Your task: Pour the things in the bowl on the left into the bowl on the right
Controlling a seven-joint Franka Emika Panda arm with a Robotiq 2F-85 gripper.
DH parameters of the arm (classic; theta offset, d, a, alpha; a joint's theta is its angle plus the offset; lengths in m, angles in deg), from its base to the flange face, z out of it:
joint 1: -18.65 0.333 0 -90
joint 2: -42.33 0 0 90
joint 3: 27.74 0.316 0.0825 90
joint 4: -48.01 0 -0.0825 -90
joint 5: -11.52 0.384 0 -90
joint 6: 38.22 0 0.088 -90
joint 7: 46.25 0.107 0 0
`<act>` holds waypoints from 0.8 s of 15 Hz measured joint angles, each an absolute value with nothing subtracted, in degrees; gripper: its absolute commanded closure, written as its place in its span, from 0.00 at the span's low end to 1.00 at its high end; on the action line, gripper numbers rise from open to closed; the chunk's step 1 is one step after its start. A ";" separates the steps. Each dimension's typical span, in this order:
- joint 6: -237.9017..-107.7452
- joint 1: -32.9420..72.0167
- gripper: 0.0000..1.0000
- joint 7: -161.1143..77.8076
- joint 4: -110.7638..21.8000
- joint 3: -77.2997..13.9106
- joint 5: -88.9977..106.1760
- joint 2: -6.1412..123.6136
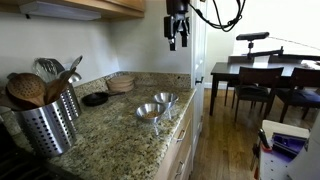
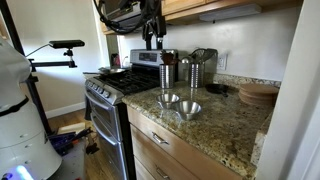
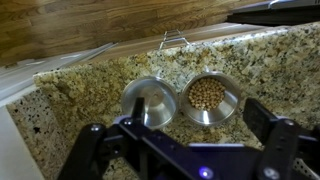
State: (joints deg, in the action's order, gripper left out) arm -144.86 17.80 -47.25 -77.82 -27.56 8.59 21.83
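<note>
Two small steel bowls stand side by side on the granite counter (image 3: 70,95). In the wrist view the bowl on the left (image 3: 150,102) is empty and the bowl on the right (image 3: 208,97) holds small tan beans. Both exterior views show the pair (image 1: 157,106) (image 2: 179,104) near the counter's front edge. My gripper (image 3: 195,112) hangs high above them, open and holding nothing. It also shows well above the counter in both exterior views, gripper (image 1: 177,40) (image 2: 152,40).
A perforated steel utensil holder (image 1: 45,122) with wooden spoons stands on the counter, beyond it a black dish (image 1: 95,98) and a stack of wooden boards. A stove (image 2: 108,90), steel canisters (image 2: 190,70) and wooden boards (image 2: 258,94) flank the bowls. Dining table and chairs (image 1: 265,78) stand off the counter's end.
</note>
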 measured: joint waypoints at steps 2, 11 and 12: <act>-144.87 17.87 0.00 -47.28 -77.83 -27.54 8.59 21.97; -146.73 18.41 0.00 -47.57 -77.82 -25.77 8.59 26.88; -147.18 18.63 0.00 -47.57 -77.80 -25.39 8.59 27.81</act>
